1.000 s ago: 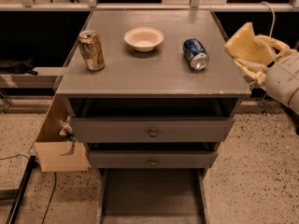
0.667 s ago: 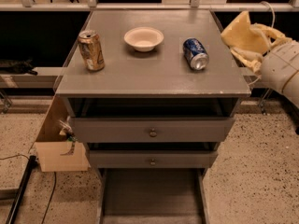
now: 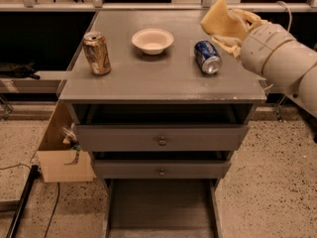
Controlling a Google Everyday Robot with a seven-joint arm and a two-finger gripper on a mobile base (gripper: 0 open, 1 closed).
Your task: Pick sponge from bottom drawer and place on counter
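Gripping the sponge (image 3: 222, 20) in the end effector (image 3: 232, 32) right now, clamped closed on it up in the air, well away from the bottom drawer (image 3: 158, 207) hanging open down at floor level with nothing showing inside. Hovering over the back right corner of the tabletop (image 3: 148, 78), just behind and above the blue can (image 3: 207, 57) lying on its side, and not touching it as far as visible. Holding the sponge tilted, with its long axis running up and inward toward the middle of the tabletop and one corner poking upward, not lying flat. Guessing the pick part is done and only the drop-off is left. Reckoning on a move left across the tabletop, aiming for bare tabletop beside the can, or maybe between the can and the white bowl (image 3: 152, 40). Worrying a little about clipping the can on the way down and rolling it off. Not sweating the gold can (image 3: 97, 52) way over on the far side. Working with just the one arm anyway, so no picking sides.
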